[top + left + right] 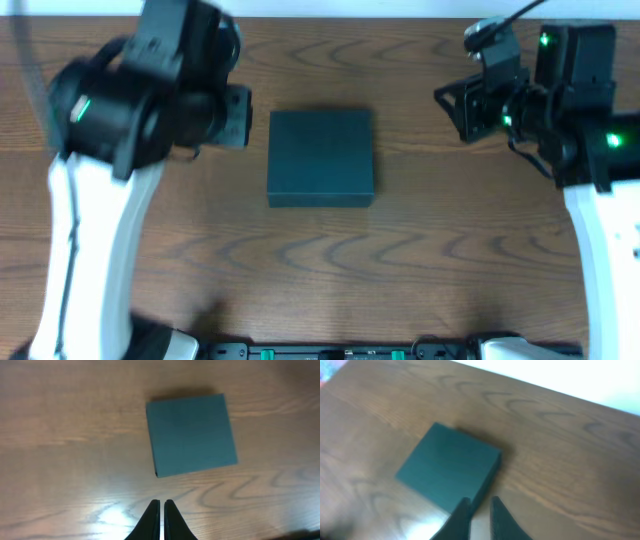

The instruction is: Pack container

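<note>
The container [321,157] is a dark teal square box that lies flat on the wooden table with its lid shut. It also shows in the left wrist view [191,434] and the right wrist view [447,465]. My left gripper [161,503] is shut and empty, hovering above the table to the left of the box, apart from it [238,116]. My right gripper [480,501] has a narrow gap between its fingers and holds nothing. It is raised to the right of the box [458,105]. No snack packets are in view.
The brown wooden table [320,260] extends all round the box. Its far edge meets a white surface [580,375]. A blurred colourful patch [326,371] shows at the top left corner of the right wrist view. A black rail [330,351] runs along the near edge.
</note>
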Tool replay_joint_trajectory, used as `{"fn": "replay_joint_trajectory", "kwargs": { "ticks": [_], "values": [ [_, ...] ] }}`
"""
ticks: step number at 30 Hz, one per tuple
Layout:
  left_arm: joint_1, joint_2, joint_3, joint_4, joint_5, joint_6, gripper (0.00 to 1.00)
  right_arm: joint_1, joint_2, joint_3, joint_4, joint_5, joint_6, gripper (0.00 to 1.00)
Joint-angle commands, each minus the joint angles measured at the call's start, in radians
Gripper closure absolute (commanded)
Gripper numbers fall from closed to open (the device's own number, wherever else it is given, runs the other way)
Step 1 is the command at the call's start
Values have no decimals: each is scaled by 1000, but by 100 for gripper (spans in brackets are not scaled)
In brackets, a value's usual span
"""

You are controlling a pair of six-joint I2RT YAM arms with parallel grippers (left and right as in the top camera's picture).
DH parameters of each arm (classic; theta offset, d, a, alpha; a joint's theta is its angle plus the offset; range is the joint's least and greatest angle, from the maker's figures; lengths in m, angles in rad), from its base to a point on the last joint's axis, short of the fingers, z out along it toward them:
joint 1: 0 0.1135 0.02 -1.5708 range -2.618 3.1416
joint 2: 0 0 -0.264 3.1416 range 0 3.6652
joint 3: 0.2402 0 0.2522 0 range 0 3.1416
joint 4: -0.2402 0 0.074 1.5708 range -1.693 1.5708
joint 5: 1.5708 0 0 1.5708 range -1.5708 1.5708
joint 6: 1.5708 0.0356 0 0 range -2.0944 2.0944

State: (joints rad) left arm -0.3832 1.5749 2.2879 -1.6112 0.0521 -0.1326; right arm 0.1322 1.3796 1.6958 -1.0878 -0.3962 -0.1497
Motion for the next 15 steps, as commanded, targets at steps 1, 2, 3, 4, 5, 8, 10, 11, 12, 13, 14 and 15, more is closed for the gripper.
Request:
{"fn": "replay_joint_trajectory", "kwargs": {
  "ticks": [1,2,3,4,5,8,10,11,12,13,14,15],
  "values": [
    [-30,-178,-97,-78,-87,31,94,41,-83,12,-49,23,-54,99],
    [-30,-248,-160,-78,-101,31,94,49,-103,10,-73,23,-54,98],
    [-30,-319,-229,-74,-116,28,94,56,-123,8,-95,22,-54,98],
    [-30,-379,-290,-61,-119,28,94,63,-142,5,-111,22,-54,99],
    [-30,-442,-356,-42,-119,28,94,71,-164,-2,-126,24,-55,98],
    [-30,-639,-577,19,-119,24,94,75,-232,-58,-154,42,-57,98],
    [-30,-748,-717,64,-106,-6,94,75,-283,-143,-154,48,-57,98],
    [-30,-794,-787,90,-94,-17,94,75,-311,-200,-154,48,-57,98],
    [-30,-835,-855,116,-84,-24,94,75,-334,-249,-154,48,-56,98],
    [-30,-869,-918,140,-77,-28,94,75,-354,-296,-150,48,-44,99],
    [-30,-894,-967,160,-76,-31,94,75,-371,-331,-146,48,-37,99],
    [-30,-913,-1011,179,-75,-32,94,75,-384,-363,-142,48,-28,98]
  ]
}}
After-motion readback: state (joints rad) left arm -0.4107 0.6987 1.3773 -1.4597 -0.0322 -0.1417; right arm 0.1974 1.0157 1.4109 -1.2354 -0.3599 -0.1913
